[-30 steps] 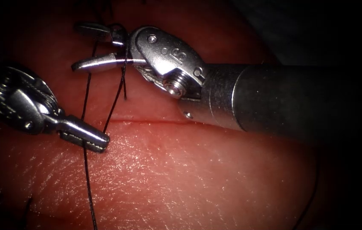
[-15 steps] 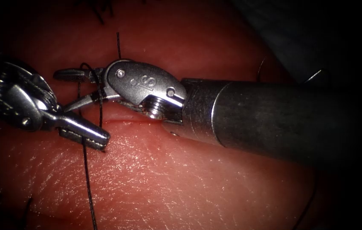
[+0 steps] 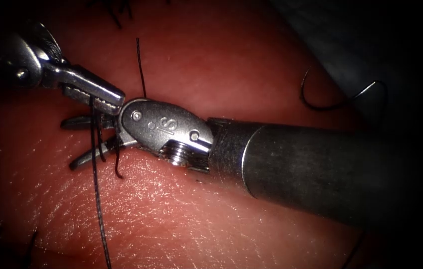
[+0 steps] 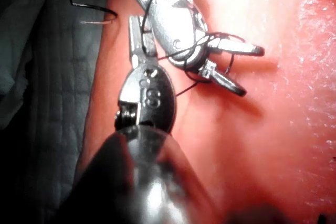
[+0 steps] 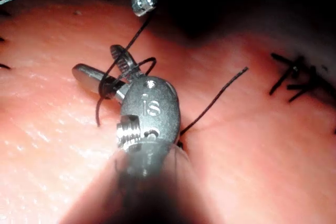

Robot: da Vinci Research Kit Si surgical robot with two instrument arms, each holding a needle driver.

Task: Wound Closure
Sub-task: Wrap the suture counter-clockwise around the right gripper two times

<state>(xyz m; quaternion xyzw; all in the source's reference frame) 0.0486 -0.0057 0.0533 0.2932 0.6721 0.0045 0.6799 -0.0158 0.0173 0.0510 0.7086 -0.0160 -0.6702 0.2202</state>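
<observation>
My left tool [image 3: 114, 99] is shut on the black thread [image 3: 96, 199] just above the right tool's jaws. The right tool [image 3: 69, 143] comes in over the cut with its jaws open and holds nothing; the thread is looped around them. A short free thread end [image 3: 140, 65] stands up from the tissue [image 3: 196, 209] behind the right tool. The curved needle [image 3: 321, 105] lies far right at the tissue's edge, out of the tissue and held by neither tool. The right wrist view shows the loop on the open right tool [image 5: 94, 61]. In the left wrist view the left tool [image 4: 137, 24] is shut.
Knotted stitches with cut thread ends [image 5: 294, 77] sit further along the tissue. Dark cloth [image 4: 58, 77] borders the tissue where the needle [image 4: 97, 22] rests. The right tool's thick shaft [image 3: 296, 169] lies across the tissue.
The left tool rose with the thread from below the right tool's jaws to above them. The right tool moved left and down, and the thread now wraps its open jaws.
</observation>
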